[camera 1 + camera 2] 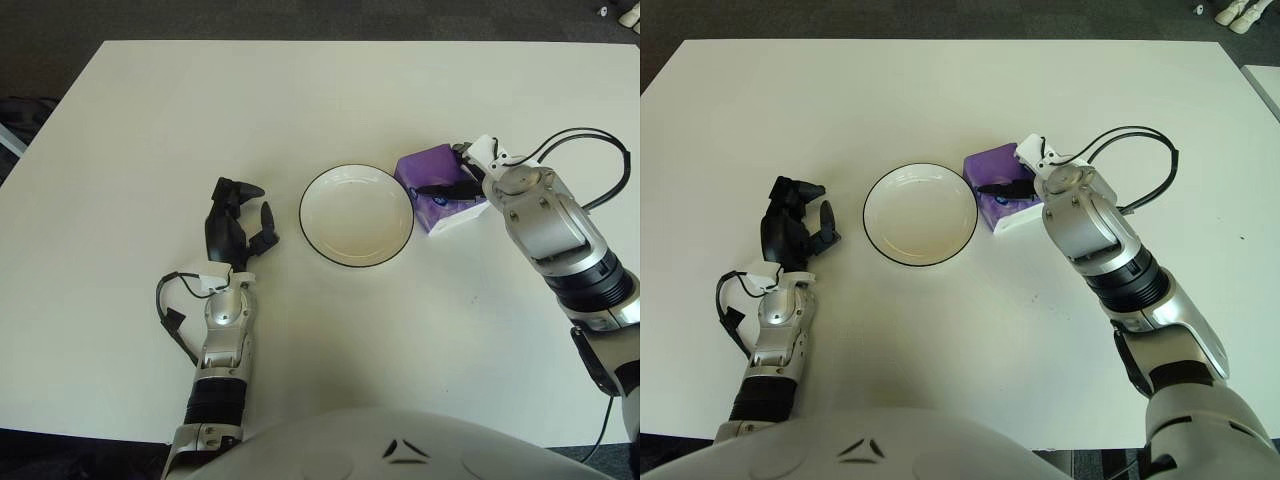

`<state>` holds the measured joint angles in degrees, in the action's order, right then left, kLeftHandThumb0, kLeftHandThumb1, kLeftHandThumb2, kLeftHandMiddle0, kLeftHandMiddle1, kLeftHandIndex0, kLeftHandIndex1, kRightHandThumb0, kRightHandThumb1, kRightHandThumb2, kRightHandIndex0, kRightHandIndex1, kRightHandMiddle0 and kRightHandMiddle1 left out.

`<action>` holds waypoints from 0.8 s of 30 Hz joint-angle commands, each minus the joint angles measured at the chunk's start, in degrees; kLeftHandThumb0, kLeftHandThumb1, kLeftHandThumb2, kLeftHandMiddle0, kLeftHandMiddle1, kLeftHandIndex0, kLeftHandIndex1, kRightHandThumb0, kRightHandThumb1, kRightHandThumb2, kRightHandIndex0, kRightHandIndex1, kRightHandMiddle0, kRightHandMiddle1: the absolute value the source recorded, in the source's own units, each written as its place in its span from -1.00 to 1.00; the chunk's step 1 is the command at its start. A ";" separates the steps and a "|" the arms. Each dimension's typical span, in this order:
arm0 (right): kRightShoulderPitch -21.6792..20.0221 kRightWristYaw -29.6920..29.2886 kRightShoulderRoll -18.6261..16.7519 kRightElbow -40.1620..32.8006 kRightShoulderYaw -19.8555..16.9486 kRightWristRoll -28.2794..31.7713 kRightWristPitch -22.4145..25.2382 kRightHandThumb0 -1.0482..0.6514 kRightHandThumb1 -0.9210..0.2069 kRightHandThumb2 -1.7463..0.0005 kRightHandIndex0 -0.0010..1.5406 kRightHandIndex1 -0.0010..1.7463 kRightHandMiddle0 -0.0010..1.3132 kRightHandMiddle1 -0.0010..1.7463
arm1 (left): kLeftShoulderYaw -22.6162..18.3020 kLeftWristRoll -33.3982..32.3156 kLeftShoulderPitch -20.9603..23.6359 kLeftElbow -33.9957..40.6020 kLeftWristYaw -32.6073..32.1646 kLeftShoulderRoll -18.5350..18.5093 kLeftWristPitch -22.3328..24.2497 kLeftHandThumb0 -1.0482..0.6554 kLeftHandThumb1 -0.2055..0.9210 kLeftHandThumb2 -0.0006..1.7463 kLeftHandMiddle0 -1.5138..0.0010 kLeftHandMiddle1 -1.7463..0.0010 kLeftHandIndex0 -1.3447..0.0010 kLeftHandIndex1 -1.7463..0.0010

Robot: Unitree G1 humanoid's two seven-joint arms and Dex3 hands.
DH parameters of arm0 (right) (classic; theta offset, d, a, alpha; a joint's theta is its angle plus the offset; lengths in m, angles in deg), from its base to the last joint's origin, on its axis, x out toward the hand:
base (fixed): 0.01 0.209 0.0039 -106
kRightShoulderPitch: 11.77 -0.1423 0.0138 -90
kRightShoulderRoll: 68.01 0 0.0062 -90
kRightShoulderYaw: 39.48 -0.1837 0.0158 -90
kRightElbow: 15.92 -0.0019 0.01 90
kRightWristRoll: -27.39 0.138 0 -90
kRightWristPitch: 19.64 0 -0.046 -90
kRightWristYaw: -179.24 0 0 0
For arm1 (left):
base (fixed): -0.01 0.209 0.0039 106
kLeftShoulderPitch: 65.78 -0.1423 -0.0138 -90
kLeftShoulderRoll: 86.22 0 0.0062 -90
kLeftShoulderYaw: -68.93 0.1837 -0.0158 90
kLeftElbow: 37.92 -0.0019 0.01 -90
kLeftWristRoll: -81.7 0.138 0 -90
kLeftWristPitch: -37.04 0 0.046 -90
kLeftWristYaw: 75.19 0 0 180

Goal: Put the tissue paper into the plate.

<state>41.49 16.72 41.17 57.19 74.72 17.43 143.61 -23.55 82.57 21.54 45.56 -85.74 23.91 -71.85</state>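
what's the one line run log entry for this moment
right hand on purple tissue pack, grasp unclear | pack on table, right of white black-rimmed plate | plate empty | left hand left of plate

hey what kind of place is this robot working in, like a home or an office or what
Probably an office or lab test area, not a home. The big plain white table stands on dark grey carpet flooring, and it carries only a round white black-rimmed plate and a purple tissue pack under the right hand, like a staged trial.
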 commanded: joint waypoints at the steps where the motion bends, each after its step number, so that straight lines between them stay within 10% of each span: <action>1: 1.44 -1.36 0.97 0.64 0.46 -1.73 -2.06 -0.75 -0.59 0.85 -1.00 -1.00 -1.00 -1.00 | 0.45 1.15 -4.90 -4.28 -0.55 1.04 1.55 -0.27 0.21 0.29 0.17 -0.66 0.28 -1.00; 12: 6.12 -6.17 4.98 4.56 3.67 -11.86 -19.33 -0.46 0.08 0.03 -1.00 -1.00 -0.99 -0.93 | 0.29 0.78 -5.10 -4.17 -0.79 1.20 1.67 -0.26 0.25 0.26 0.17 -0.66 0.31 -1.00; 17: 8.97 -9.12 6.23 10.97 1.67 -14.49 -32.97 -0.40 0.13 -0.05 -1.00 -1.00 -1.00 -0.74 | 0.20 0.44 -5.18 -4.03 -0.53 1.20 1.66 -0.26 0.25 0.26 0.16 -0.66 0.30 -1.00; 24: 9.64 -8.69 6.16 14.10 1.10 -19.74 -40.06 -0.41 0.15 -0.07 -1.00 -1.00 -1.00 -0.67 | 0.04 0.56 -5.25 -3.83 -0.64 1.15 1.70 -0.26 0.24 0.27 0.15 -0.66 0.30 -1.00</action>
<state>48.75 7.70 46.50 68.75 75.72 0.27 105.08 -23.58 82.53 21.20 45.84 -86.21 24.32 -71.87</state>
